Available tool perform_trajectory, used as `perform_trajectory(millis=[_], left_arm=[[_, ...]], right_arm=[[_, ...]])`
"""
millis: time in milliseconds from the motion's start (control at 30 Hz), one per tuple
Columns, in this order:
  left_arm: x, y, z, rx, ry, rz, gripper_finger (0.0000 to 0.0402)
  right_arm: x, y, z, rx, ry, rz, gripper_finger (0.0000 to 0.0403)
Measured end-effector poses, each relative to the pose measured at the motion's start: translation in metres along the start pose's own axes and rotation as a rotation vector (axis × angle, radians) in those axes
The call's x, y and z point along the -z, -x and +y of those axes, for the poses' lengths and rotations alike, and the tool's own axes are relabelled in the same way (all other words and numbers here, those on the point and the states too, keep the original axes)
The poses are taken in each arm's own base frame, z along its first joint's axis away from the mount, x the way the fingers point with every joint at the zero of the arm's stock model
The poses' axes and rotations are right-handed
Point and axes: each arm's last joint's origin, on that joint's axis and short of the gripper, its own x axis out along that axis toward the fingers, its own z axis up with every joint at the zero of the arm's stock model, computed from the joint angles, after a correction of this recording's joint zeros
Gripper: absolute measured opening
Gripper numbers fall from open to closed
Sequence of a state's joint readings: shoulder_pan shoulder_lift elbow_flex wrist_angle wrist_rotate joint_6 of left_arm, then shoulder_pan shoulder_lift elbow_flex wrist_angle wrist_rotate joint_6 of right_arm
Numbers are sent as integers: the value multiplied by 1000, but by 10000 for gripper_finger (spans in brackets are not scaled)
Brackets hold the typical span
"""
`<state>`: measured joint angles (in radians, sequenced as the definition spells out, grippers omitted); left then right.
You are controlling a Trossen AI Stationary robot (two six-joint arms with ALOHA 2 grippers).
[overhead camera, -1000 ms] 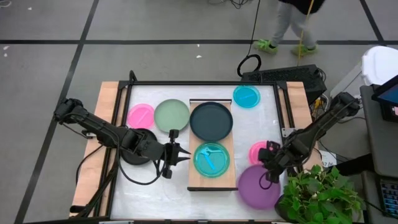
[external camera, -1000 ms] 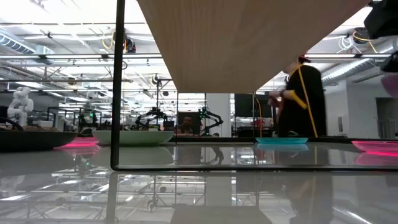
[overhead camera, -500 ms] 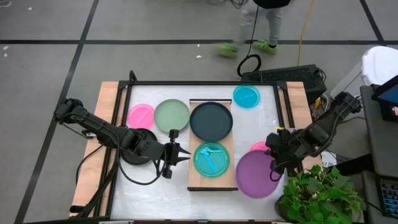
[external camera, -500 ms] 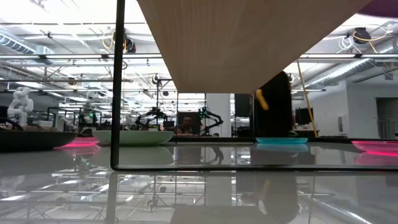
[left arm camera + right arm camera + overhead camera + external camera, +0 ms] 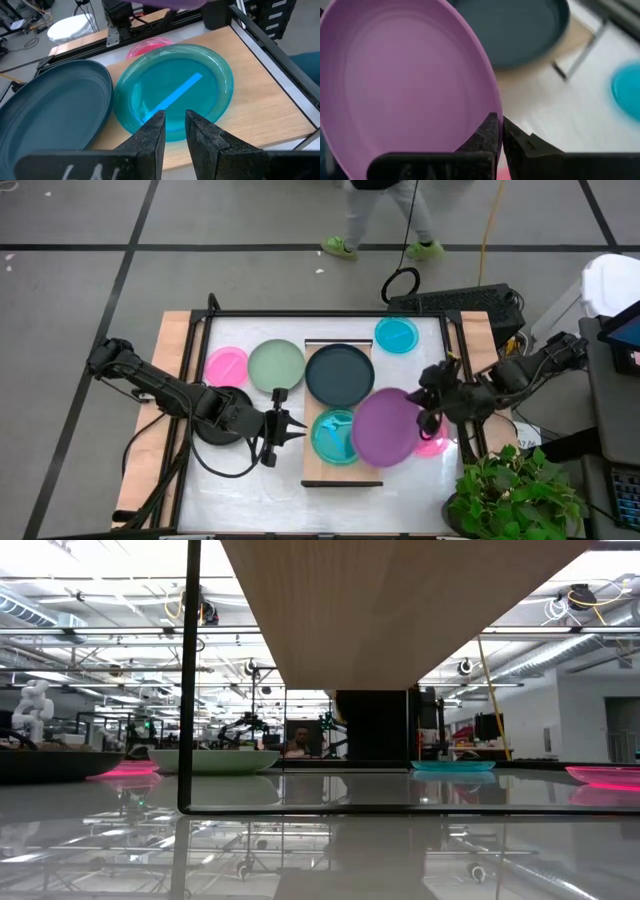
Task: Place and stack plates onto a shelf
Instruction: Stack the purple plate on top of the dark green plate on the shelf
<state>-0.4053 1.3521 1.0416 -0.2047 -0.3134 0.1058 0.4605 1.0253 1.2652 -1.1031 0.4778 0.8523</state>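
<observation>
My right gripper (image 5: 424,418) is shut on a large purple plate (image 5: 385,428), which hangs tilted over the right edge of the light-wood shelf (image 5: 372,408). On the shelf lie a dark teal plate (image 5: 340,373) and a cyan plate (image 5: 175,97), partly under the purple one in the high view. My left gripper (image 5: 175,122) waits at the shelf's left edge, level with the cyan plate, its fingers slightly apart with nothing between them. A sage-green plate (image 5: 276,365), pink plates (image 5: 226,365) (image 5: 434,444) and a small cyan plate (image 5: 396,334) rest on the white tabletop. My right gripper pinches the purple plate's rim (image 5: 487,107) between its two fingers, on the side toward the table's right edge. The fingers come slanting down from the right. The plate is lifted clear and tilted, its free side reaching out over the shelf and the cyan plate.
A black plate (image 5: 225,420) lies under my left arm. A dark frame (image 5: 330,313) runs around the table, and the shelf's thin leg (image 5: 188,675) stands on the tabletop. A potted plant (image 5: 510,495) stands at the near right corner. A person walks past the far edge.
My right gripper has risen and swung toward the shelf, turning as it went. The purple plate has been lifted off the table's near right corner and now hangs tilted over the shelf's right edge. The person behind the table has walked leftward.
</observation>
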Motion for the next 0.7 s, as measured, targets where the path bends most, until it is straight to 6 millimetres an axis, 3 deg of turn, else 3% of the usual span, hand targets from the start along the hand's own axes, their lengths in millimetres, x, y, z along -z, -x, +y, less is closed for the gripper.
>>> perform_trajectory(millis=[333, 700], left_arm=[[0, 0, 0, 0, -22, 0, 81], [0, 0, 0, 0, -24, 1, 81]], right_arm=[[-48, -11, -6, -41, 54, -280, 0], [-81, -38, -32, 12, 16, -308, 0]])
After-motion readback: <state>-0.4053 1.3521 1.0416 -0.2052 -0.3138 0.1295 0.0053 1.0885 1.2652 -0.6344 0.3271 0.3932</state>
